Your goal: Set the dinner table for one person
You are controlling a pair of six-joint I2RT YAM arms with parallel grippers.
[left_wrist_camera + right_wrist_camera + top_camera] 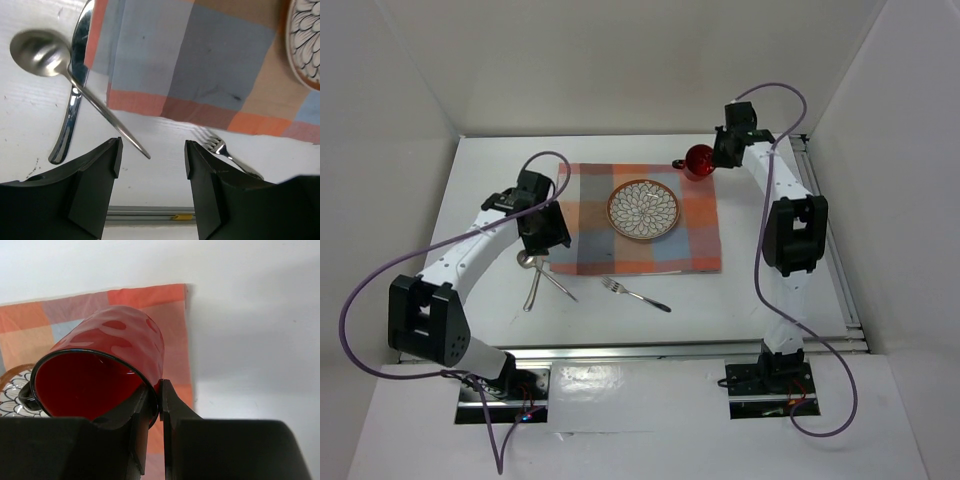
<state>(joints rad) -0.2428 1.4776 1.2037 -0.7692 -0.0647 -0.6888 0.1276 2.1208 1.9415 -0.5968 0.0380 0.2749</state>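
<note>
Top view. The dinner table (740, 300) is a large, plain white rectangle. It fills the floor of a white-walled enclosure, with an aluminium rail (670, 350) along its near edge, just beyond my two bases.

A checked placemat (695, 235) of orange, blue and grey lies flat on the middle of the table. A round patterned plate (643, 210) sits at the placemat's centre.

Off the placemat's near-left corner, on bare table, a spoon (526, 259) lies with its handle crossing over a second piece of cutlery (531, 292). Which kind that second piece is, I cannot tell. A fork (635, 294) lies alone just beyond the placemat's near edge, tines toward the cloth. My left arm hides part of the placemat's left edge in this view.

Left wrist view. My left gripper (153, 150) hangs with its fingers spread wide and nothing between them. It is above bare table (30, 125), between the spoon (36, 52) and the fork (220, 148). The placemat's edge (200, 60) lies just past the fingertips, and the plate (305, 40) shows at the right margin.

Right wrist view. My right gripper (160, 405) is clamped narrow on the rim of a red mug (110, 350), one finger inside and one outside. The mug is over the far-right corner of the placemat (170, 305). Whether its base touches the cloth I cannot tell. In the top view the mug (699, 161) has its handle pointing left.
</note>
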